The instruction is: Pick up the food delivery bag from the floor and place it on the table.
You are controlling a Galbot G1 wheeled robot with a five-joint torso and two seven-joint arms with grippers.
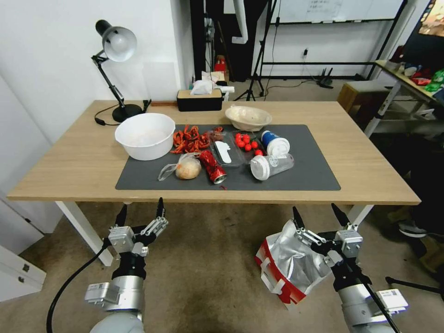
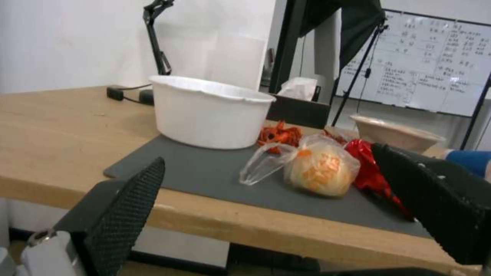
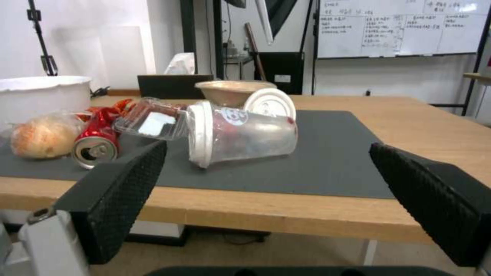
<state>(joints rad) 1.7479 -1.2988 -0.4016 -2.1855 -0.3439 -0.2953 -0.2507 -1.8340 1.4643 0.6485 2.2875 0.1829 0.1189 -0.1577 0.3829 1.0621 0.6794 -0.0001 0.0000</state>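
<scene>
Below the counter [image 1: 83, 162] edge, both arms raised, fingers wide apart and gripping nothing: left end effector [image 1: 141, 212], right end effector [image 1: 320, 213]. Food delivery bag [image 1: 289, 263] on the floor [image 1: 208, 273], just beside and under the right end effector, foil mouth open.

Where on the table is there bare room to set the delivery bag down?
On the table, bare wood lies right of the grey mat and left of the white bowl, in front of the lamp. The mat's middle is crowded. The food delivery bag sits on the floor.
</scene>
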